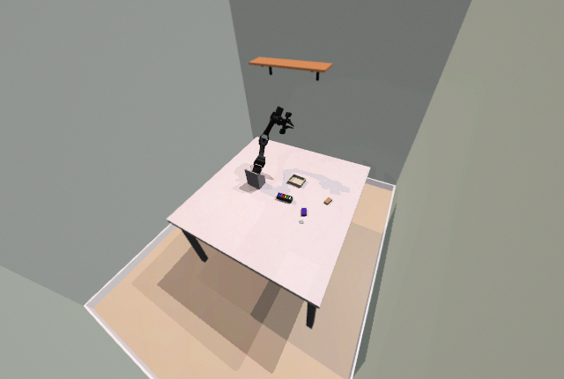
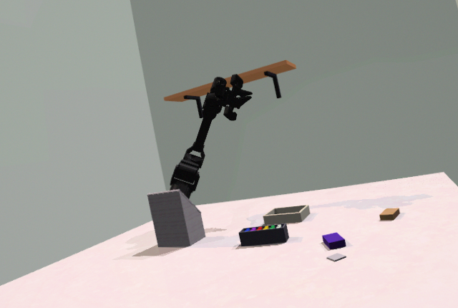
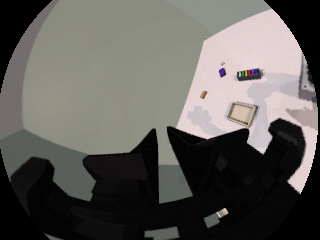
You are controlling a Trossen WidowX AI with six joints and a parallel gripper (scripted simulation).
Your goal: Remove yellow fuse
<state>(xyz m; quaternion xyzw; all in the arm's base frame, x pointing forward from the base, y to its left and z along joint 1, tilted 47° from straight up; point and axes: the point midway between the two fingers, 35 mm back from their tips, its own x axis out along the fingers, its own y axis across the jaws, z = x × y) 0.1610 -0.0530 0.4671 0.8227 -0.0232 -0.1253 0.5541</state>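
The black fuse block [image 1: 283, 200] [image 2: 263, 238] [image 3: 249, 78] stands on the table with a row of coloured fuses in its top. The yellow fuse [image 2: 265, 228] [image 3: 246, 73] sits in the row between the red and green ones. The beige open tray [image 1: 294, 184] [image 2: 283, 218] lies behind the block in the exterior view and also shows at the right in the wrist view. My gripper [image 1: 293, 124] [image 2: 251, 95] [image 3: 162, 131] is high above the table and points sideways. Its fingers are a little apart with nothing between them, so it is open and empty.
A purple box [image 1: 303, 211] [image 2: 333, 240] [image 3: 222, 72], a thin grey plate [image 1: 300, 221] [image 2: 336, 257] and an orange-brown block [image 1: 328, 200] [image 2: 389, 213] [image 3: 203, 94] lie on the table. A grey wedge [image 1: 255, 179] [image 2: 172, 219] stands by the arm's base. A shelf [image 1: 291, 63] [image 2: 285, 66] hangs on the wall.
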